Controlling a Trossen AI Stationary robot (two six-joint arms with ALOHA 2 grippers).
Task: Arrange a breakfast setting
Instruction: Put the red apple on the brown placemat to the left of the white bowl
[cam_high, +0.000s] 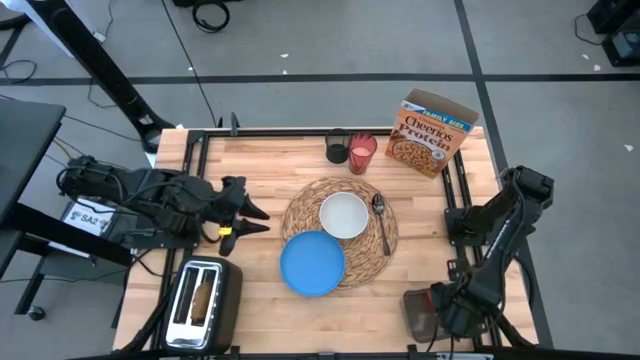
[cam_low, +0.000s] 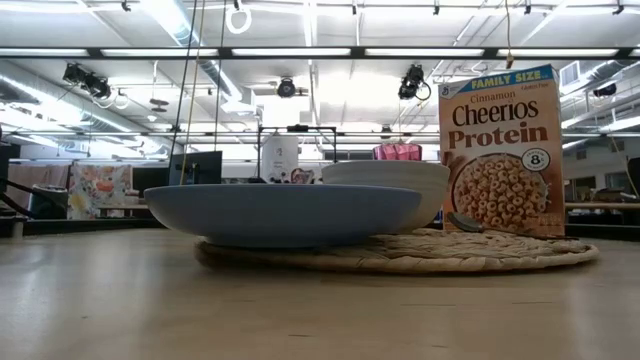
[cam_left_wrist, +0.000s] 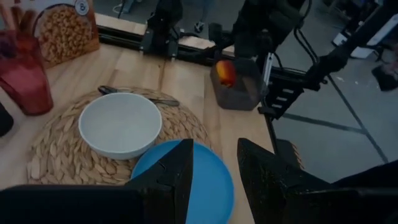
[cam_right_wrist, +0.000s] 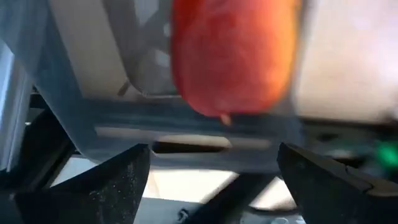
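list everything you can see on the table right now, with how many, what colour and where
placemat: one, straw, table centre
bowl: one, white, on the placemat
plate: one, blue, overlapping the placemat's near-left edge
spoon: one, metal, on the placemat right of the bowl
cup: one, red, far side
holder cup: one, black, left of the red cup
Cheerios box: one, orange, far right
toaster: one, black, near left, toast in a slot
apple: one, red-yellow, in a clear bin, near right
left tool: left of the plate
right tool: open, at the apple's bin

Overhead looking straight down, table-level facing the room, both sharing the placemat (cam_high: 340, 232), wrist cameras close.
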